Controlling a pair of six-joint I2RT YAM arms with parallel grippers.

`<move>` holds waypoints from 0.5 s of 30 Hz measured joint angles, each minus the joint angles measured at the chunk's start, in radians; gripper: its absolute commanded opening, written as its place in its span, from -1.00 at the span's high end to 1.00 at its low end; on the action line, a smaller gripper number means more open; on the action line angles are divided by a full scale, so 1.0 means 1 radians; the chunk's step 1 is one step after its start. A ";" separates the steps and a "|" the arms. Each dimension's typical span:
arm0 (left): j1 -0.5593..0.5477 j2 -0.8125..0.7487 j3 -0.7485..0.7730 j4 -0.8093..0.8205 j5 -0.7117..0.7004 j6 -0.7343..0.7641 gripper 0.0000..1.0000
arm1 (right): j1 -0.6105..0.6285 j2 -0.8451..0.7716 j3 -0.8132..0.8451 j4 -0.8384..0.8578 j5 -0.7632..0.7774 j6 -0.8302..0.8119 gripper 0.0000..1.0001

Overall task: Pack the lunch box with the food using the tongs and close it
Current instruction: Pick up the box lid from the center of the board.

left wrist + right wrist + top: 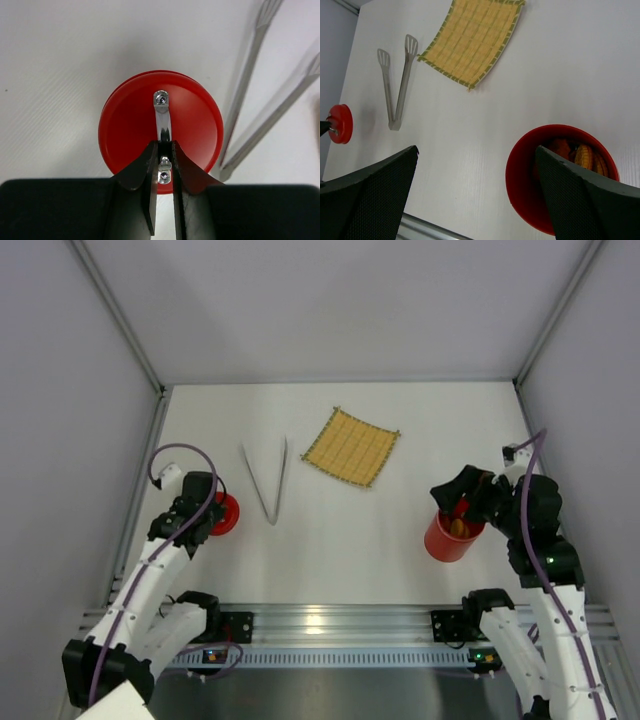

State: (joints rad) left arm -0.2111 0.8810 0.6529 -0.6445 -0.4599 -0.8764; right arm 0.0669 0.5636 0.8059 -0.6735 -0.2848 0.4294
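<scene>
Left tool [162,150] grips lid [127,125]; lunch box [441,541] holds food [583,156].

Lab test booth — white table [350,530]; grey panel walls [330,310]; aluminium rail [330,625]

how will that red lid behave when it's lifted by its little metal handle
Probably stiff and light: the lid looks like a small plastic disc. The left claw pinches only the narrow shiny handle, so it may swing or slip. Set on edge, its round shape would likely roll.

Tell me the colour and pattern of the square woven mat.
Yellow square woven mat: grid-checked, dark green edging; best in right wrist view.
</scene>
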 measured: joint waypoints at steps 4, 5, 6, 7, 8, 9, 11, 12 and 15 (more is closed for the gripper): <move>0.000 -0.003 0.089 -0.005 0.051 0.036 1.00 | 0.000 0.011 0.029 -0.006 0.025 -0.002 -0.99; -0.001 0.000 0.110 -0.006 0.069 0.043 1.00 | 0.000 0.013 0.037 -0.006 0.031 -0.002 -0.99; -0.007 0.009 0.134 -0.008 0.090 0.049 1.00 | 0.000 0.015 0.048 -0.007 0.038 -0.002 -0.99; -0.021 0.021 0.158 -0.006 0.103 0.055 1.00 | 0.000 0.017 0.056 -0.008 0.046 -0.002 -0.99; -0.049 0.041 0.188 -0.009 0.103 0.060 1.00 | 0.000 0.018 0.066 -0.009 0.055 -0.002 -0.99; -0.091 0.068 0.224 -0.010 0.107 0.065 1.00 | 0.000 0.019 0.076 -0.011 0.063 -0.002 -0.99; -0.206 0.141 0.309 -0.013 0.086 0.074 1.00 | 0.000 0.024 0.101 -0.019 0.084 -0.003 -0.99; -0.263 0.181 0.353 -0.012 0.076 0.079 1.00 | 0.000 0.027 0.114 -0.026 0.094 -0.003 -0.99; -0.443 0.337 0.521 0.002 0.055 0.108 1.00 | 0.000 0.032 0.158 -0.042 0.133 -0.003 -0.99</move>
State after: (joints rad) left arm -0.6544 1.2182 1.1736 -0.6426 -0.4053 -0.7681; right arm 0.0669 0.5961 0.9634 -0.7155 -0.1516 0.4263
